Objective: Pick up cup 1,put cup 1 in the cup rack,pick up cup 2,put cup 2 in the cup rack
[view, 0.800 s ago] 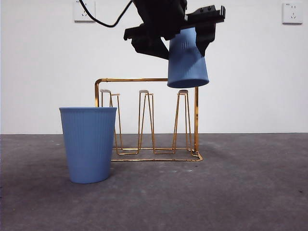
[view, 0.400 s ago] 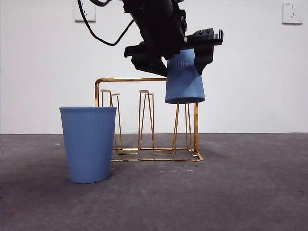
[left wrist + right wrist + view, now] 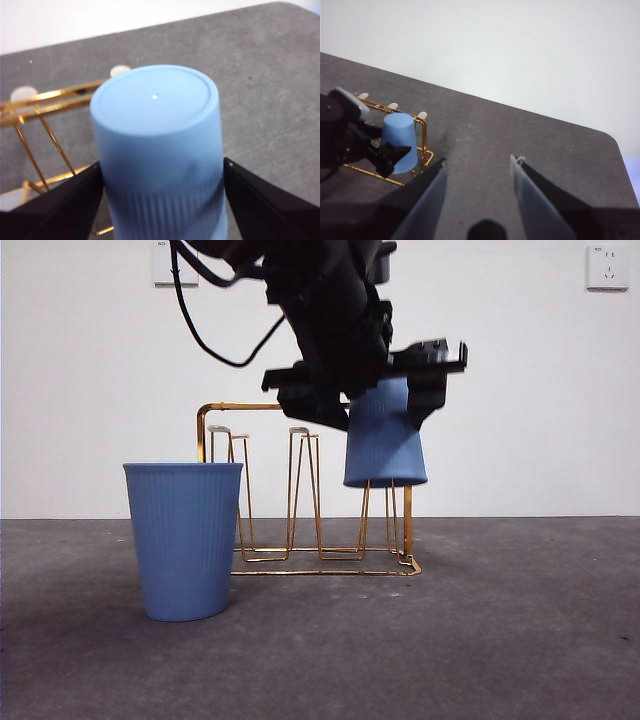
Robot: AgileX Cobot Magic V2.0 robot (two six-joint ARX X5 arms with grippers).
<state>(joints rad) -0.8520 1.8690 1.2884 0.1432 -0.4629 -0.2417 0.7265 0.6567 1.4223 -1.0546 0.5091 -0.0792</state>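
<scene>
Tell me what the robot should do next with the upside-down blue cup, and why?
Probably lower it a little further, then let go. The left gripper holds the upside-down blue ribbed plastic cup over one end peg of the gold wire cup rack, and the peg's legs show below the rim, so the cup is only partly down.

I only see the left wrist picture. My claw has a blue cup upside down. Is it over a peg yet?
Observer: Yes. In the front view the upside-down cup covers the top of the end peg of the cup rack; only the peg's legs show below the rim.
Operator: Where's the other cup?
Observer: The second cup stands upright on the table, by the rack's opposite end.
Operator: What's my other claw doing?
Observer: The right claw is open and empty, well away from the rack, while the left claw grips your cup.
</scene>
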